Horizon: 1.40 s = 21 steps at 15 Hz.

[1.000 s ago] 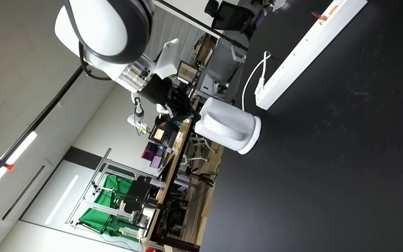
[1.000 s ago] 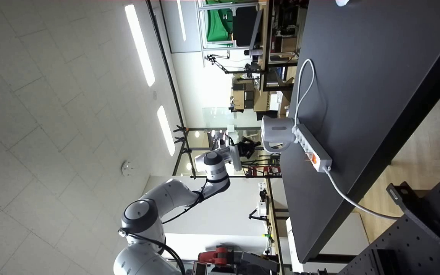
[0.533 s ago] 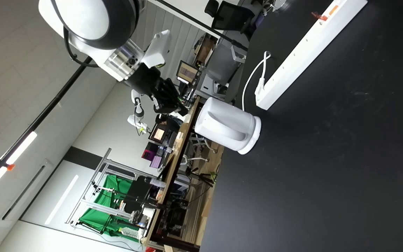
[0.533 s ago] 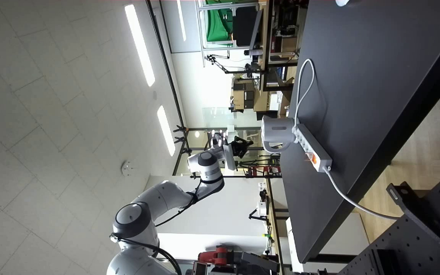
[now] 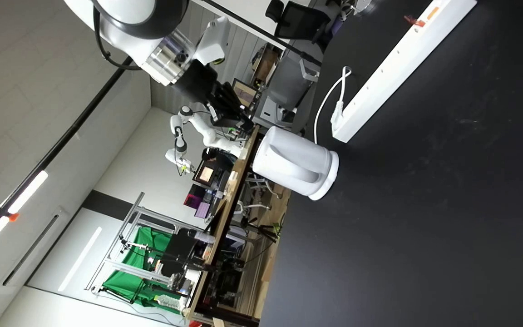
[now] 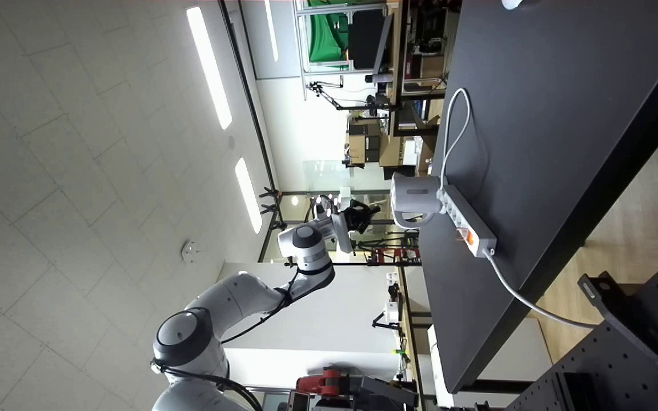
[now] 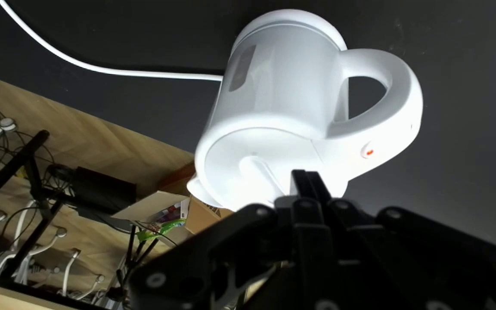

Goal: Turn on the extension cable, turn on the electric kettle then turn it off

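Note:
The white electric kettle (image 5: 288, 165) stands upright on the dark table. It also shows in an exterior view (image 6: 414, 194) and in the wrist view (image 7: 278, 82), where a small orange-red spot (image 7: 367, 150) shows on top of its handle. The extension cable (image 5: 397, 68), a long white bar, lies beside the kettle; its orange switch (image 6: 466, 236) looks bright in an exterior view. My gripper (image 5: 249, 127) is apart from the kettle, above its lid end. In the wrist view the gripper (image 7: 311, 173) has its fingers together, with nothing seen between them, over the lid.
The kettle's white cord (image 6: 467, 117) loops on the dark table (image 6: 540, 114). The strip's cord (image 6: 526, 299) runs over the table edge. A black perforated frame (image 6: 637, 348) stands near that edge. A small white object (image 6: 512, 3) lies at the far end.
My gripper was close to the kettle's handle top, then moved up and away from it. Over the last half second it shifted slightly higher and sideways. The kettle and strip stay put.

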{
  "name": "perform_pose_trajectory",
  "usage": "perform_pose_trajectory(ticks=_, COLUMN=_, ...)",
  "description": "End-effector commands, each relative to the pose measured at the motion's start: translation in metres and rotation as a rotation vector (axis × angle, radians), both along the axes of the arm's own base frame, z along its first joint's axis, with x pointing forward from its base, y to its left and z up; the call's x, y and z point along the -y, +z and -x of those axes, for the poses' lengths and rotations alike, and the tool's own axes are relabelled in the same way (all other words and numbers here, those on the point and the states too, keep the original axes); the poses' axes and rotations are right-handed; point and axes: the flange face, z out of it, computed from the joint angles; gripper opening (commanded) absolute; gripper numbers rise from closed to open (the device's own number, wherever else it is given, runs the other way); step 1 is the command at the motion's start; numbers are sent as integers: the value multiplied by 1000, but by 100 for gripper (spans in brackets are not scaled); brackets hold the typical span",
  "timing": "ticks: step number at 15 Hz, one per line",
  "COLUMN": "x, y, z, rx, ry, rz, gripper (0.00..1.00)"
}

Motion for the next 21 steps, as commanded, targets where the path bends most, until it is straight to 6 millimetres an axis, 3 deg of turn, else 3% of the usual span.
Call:
perform_pose_trajectory(ticks=1, x=10, y=7, z=11, rx=11, ry=-10, rz=18, gripper=0)
perform_pose_trajectory(ticks=13, x=11, y=5, z=14, rx=6, ry=2, rz=38, gripper=0)
perform_pose_trajectory(ticks=21, x=-25, y=-2, z=22, rx=-19, ry=89, rz=23, gripper=0)
